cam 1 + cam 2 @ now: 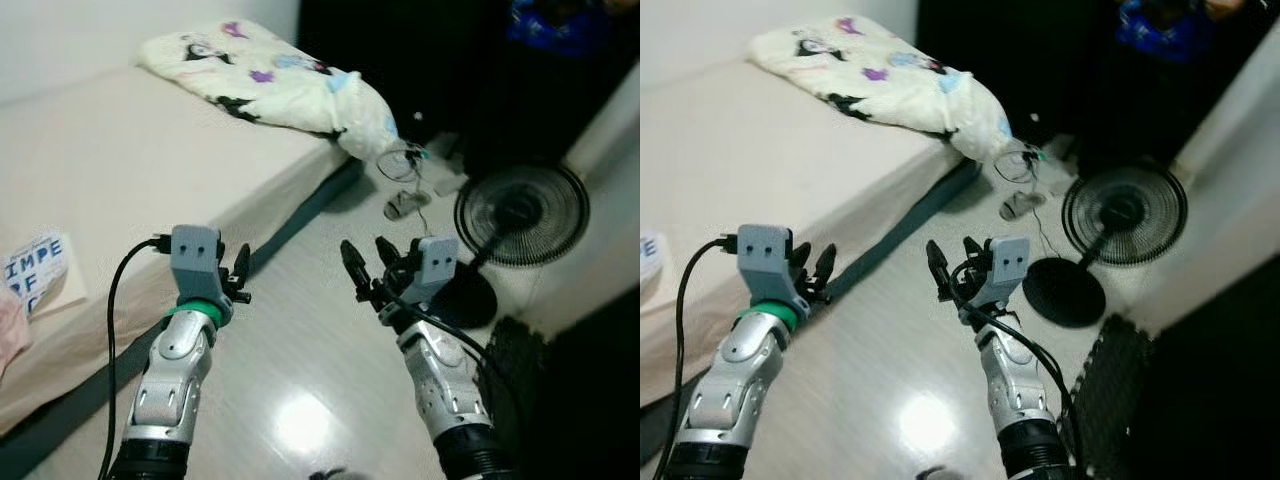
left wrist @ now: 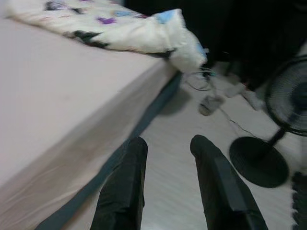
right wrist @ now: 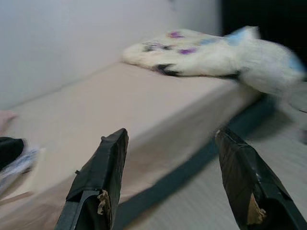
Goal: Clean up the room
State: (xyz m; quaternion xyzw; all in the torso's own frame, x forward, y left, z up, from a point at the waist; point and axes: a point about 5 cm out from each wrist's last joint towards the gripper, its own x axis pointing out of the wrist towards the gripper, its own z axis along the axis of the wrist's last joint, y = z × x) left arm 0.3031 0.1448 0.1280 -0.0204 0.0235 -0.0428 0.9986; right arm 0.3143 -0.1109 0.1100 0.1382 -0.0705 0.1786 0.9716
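clearly both grippers, left (image 1: 236, 272) and right (image 1: 365, 263), hang open and empty over the floor (image 1: 300, 340) beside the bed (image 1: 130, 150), so walking toward the sock (image 1: 405, 204) and cord (image 1: 400, 160) risks snagging the cord or toppling the fan (image 1: 520, 215) nearby.

We record a home bedroom. A low bed (image 1: 130, 170) carries a cartoon-print quilt (image 1: 280, 85). A black pedestal fan (image 1: 520, 215) stands on the pale glossy floor (image 1: 310, 360) beside it.

Bed (image 1: 130, 150) left, pillow (image 1: 270, 85) on it; fan (image 1: 520, 215) right on floor (image 1: 320, 360)
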